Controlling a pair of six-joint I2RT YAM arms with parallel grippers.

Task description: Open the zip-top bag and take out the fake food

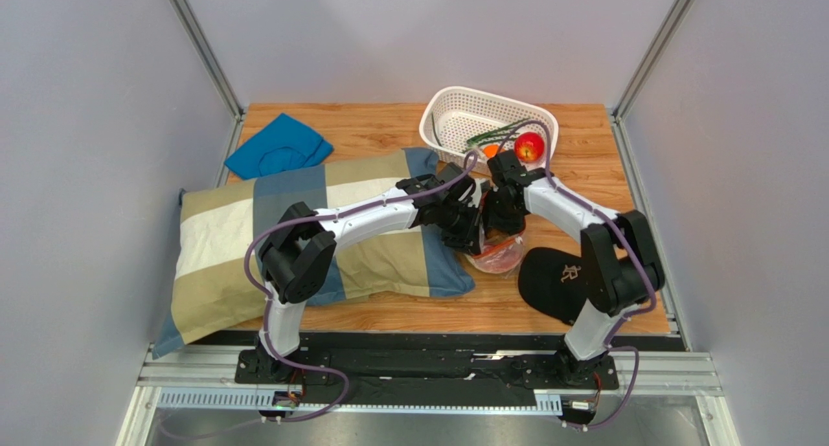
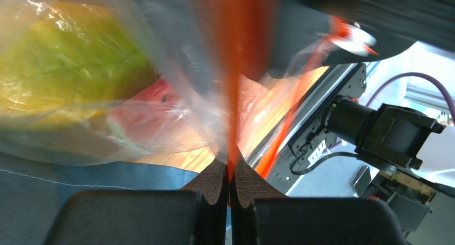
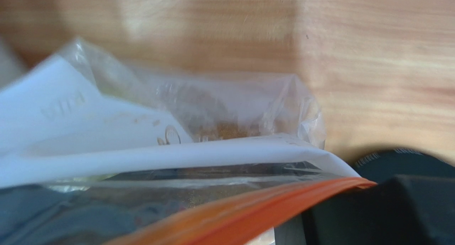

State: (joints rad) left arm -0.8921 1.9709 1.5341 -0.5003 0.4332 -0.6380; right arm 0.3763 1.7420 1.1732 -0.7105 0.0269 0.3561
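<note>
just beside the black cap [image 1: 559, 281]: zip-top bag [image 1: 498, 257], fake food [image 2: 69, 69] inside. left end effector [image 2: 230, 173] clenched on its orange strip [image 2: 235, 95]; right end effector [image 1: 503, 223]: cannot tell. risk: thin pinch slips, bag won't open.

Robot lab test cell, plain grey panel walls [image 1: 88, 126], aluminium frame posts [image 1: 200, 43], left arm [image 1: 370, 218] and right arm [image 1: 574, 208] bolted to a metal rail [image 1: 428, 380], wooden worktop [image 1: 379, 126]

zip-top bag [image 1: 496, 260]: clear, orange strip | pillow [image 1: 234, 242]: blue-beige blocks | basket [image 1: 450, 106]: white | cap [image 1: 555, 281]: black
</note>
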